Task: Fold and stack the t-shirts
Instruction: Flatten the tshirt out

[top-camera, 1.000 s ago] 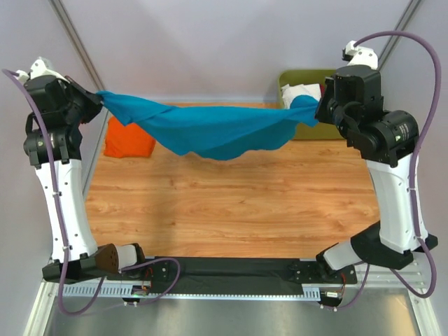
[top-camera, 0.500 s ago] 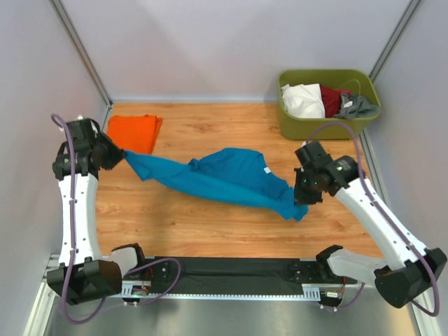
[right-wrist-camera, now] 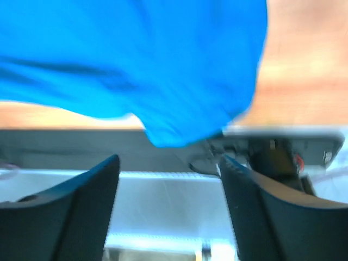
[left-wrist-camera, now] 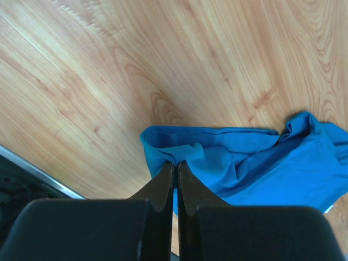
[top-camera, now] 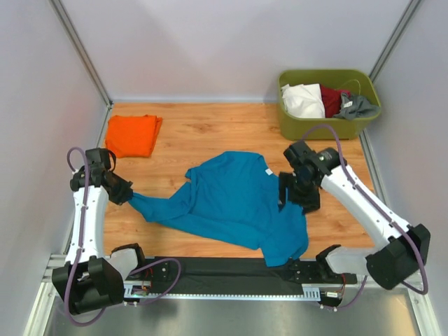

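My left gripper point(left-wrist-camera: 175, 166) pinches a corner of the teal t-shirt point(top-camera: 238, 203), spread rumpled across the wooden table point(top-camera: 210, 136); my right gripper point(right-wrist-camera: 168, 163) hovers over the shirt's right side, jaws apart and empty. The orange t-shirt point(top-camera: 133, 135) lies folded at the table's far left corner

A bunched edge of the teal-blue t-shirt point(left-wrist-camera: 244, 163) is pinched between the closed jaws of the left gripper point(left-wrist-camera: 175, 166). The rest of the cloth is seen lying rumpled to the right on the wooden table point(left-wrist-camera: 109, 70).
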Action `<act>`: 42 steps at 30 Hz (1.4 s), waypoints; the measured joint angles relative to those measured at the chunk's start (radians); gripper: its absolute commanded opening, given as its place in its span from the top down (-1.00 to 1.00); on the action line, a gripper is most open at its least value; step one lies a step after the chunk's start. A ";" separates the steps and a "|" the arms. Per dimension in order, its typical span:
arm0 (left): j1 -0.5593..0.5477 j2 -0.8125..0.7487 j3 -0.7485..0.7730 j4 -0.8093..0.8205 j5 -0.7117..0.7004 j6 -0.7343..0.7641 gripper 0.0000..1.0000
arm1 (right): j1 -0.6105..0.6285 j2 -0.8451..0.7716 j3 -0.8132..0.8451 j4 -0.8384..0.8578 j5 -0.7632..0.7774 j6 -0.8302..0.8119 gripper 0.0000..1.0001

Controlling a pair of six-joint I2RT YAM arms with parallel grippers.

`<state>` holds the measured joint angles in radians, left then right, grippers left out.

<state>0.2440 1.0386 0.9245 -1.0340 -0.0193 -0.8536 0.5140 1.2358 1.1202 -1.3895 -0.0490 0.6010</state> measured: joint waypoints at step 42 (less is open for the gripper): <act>0.000 -0.056 -0.113 0.005 -0.036 -0.021 1.00 | -0.079 1.075 0.879 0.355 0.185 -0.145 -0.08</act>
<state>0.2443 0.9821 0.8116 -1.0294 -0.0555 -0.8745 0.4355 2.3108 1.9987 -1.0344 0.1356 0.4557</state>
